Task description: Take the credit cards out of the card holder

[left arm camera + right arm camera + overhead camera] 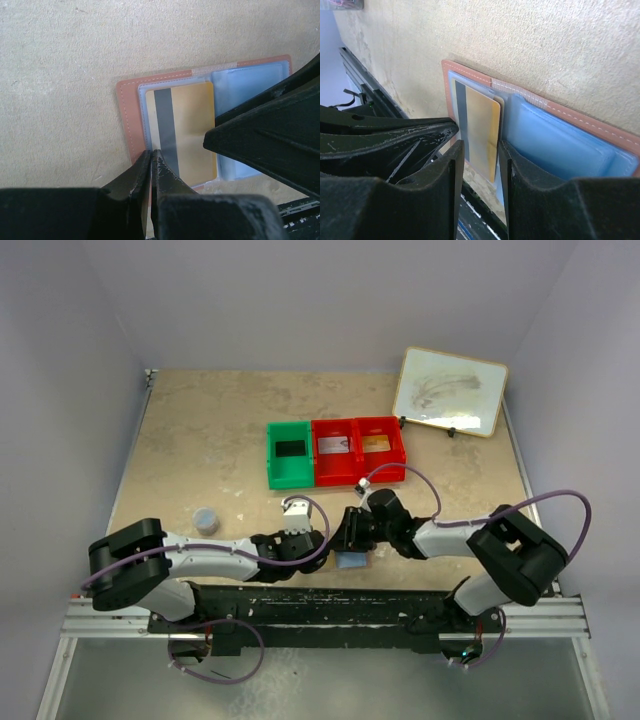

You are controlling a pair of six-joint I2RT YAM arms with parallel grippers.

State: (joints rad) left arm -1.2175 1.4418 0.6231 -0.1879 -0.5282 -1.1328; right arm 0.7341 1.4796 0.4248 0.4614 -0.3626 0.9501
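The card holder (131, 120) lies open on the table, tan-pink outside and pale blue inside; it also shows in the right wrist view (560, 145) and the top view (352, 561). A gold credit card (192, 127) with a dark stripe lies on its left half, partly out of the pocket (482, 125). My left gripper (151, 153) is shut, its tips resting at the holder's near left edge by the card's corner. My right gripper (479, 162) is open, its fingers (456, 165) on either side of the card's near end. Other cards lie in the bins.
A green bin (272, 462) holds a black card, a red bin (318, 468) a white-grey card, and a second red bin (400, 455) a gold card. A framed whiteboard (450, 390) stands at the back right. A small grey cup (205, 519) stands left. The table's near rail (330, 602) runs just in front of the holder.
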